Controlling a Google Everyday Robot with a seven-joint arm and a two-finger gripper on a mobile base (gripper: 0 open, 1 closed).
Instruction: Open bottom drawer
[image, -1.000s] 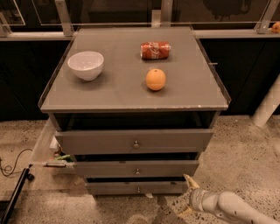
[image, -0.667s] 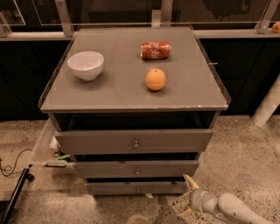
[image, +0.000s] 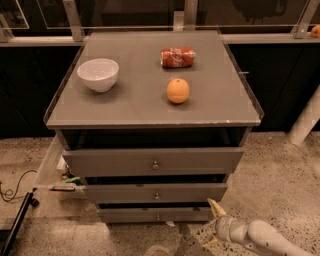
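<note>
The grey cabinet has three drawers stacked down its front. The bottom drawer (image: 155, 215) is the lowest and narrowest grey front, with a small round metal knob (image: 158, 217) at its middle. It sits about flush with the drawers above. My gripper (image: 214, 225) is low at the bottom right, just off the bottom drawer's right end, on a white arm that comes in from the lower right corner. Its yellowish fingertips (image: 216, 207) point left and up, spread apart, with nothing between them. It is not touching the knob.
On the cabinet top (image: 125, 105) stand a white bowl (image: 98, 74), an orange (image: 178, 90) and a red can lying on its side (image: 177, 57). A white post (image: 306, 122) stands at the right. Cables and a black bar (image: 17, 220) lie on the speckled floor at the left.
The gripper has crept slightly left toward the bottom drawer's right end. The drawers have not moved.
</note>
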